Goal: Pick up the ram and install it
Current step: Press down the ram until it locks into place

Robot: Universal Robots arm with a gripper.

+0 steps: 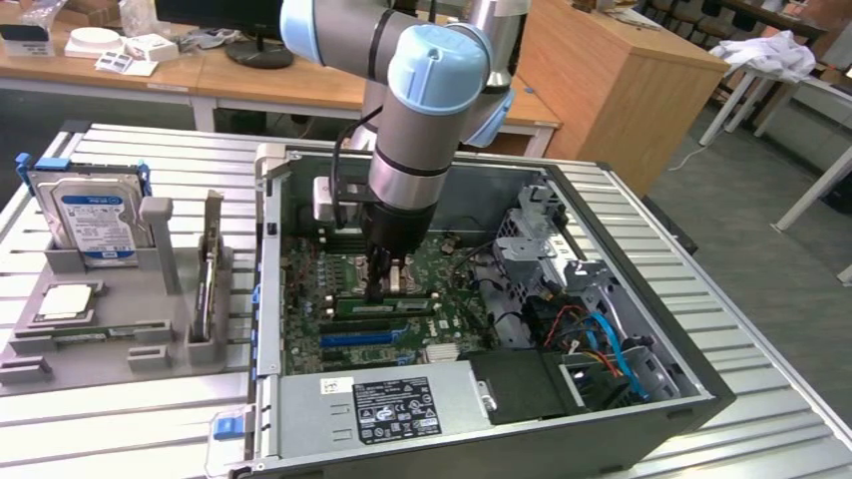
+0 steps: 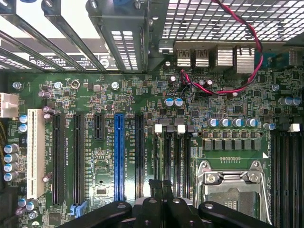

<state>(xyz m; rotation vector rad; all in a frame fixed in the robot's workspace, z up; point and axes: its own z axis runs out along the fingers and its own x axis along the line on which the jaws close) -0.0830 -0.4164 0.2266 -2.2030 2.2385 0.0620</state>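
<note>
1. Jaws pressed together with no gap between them; the gripper (image 1: 386, 287) hangs straight down from the arm into the open computer case (image 1: 692, 394), its tips just above the motherboard (image 1: 313, 334).
2. Nothing shows clamped between the fingers (image 2: 156, 199); from the wrist view they meet as one dark pair over the near ends of the memory slots (image 2: 172, 156), beside the processor socket (image 2: 232, 190).
3. Directly under the tips in the exterior view lies a long green strip that I take to be the ram (image 1: 406, 303); it appears to sit along one of the slots, though whether it is fully seated is hard to judge from this angle.
4. Its long axis runs across the case, from the exterior view's left to right; the closed fingers stand at about its middle, touching it or just above it.
</note>
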